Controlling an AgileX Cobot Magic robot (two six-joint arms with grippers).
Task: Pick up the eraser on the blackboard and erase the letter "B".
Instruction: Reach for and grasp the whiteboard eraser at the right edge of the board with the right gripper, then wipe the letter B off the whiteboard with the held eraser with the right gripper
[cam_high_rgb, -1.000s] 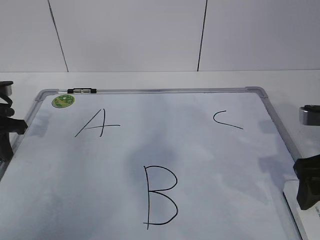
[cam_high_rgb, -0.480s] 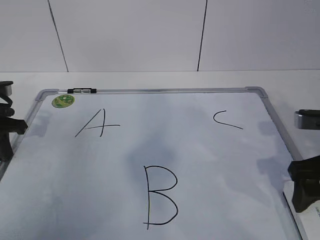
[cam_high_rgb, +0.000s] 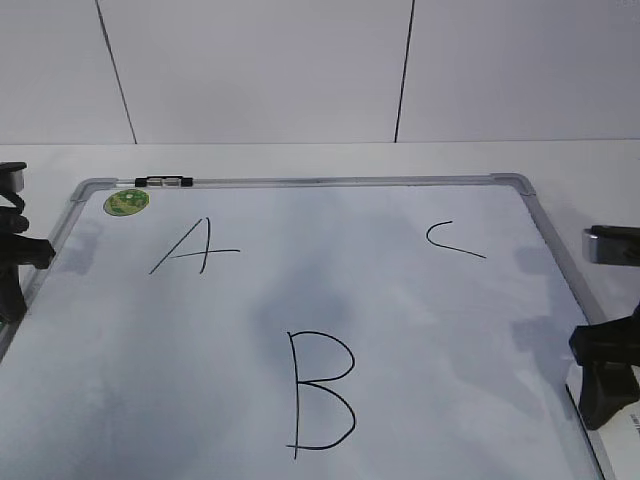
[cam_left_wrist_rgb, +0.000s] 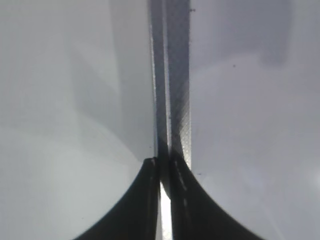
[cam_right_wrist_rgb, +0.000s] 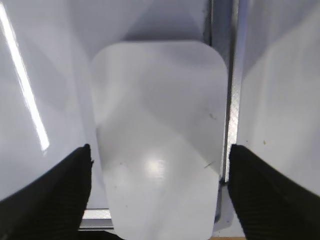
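Exterior view: large white dry-erase blackboard (cam_high_rgb: 300, 300) with grey metal frame on the counter; the hand-drawn black letter "B" (cam_high_rgb: 320, 392) intact. My right gripper (cam_high_rgb: 606, 385) has crept inward and lower along the board's right edge over the last second: closing on the pickup.

Left wrist view: my left gripper (cam_left_wrist_rgb: 164, 200), jaws pressed together, empty, over the frame.

Right wrist view: white rounded-rectangular plastic eraser (cam_right_wrist_rgb: 160, 140) lies between my wide-spread jaws, untouched, beside the frame.
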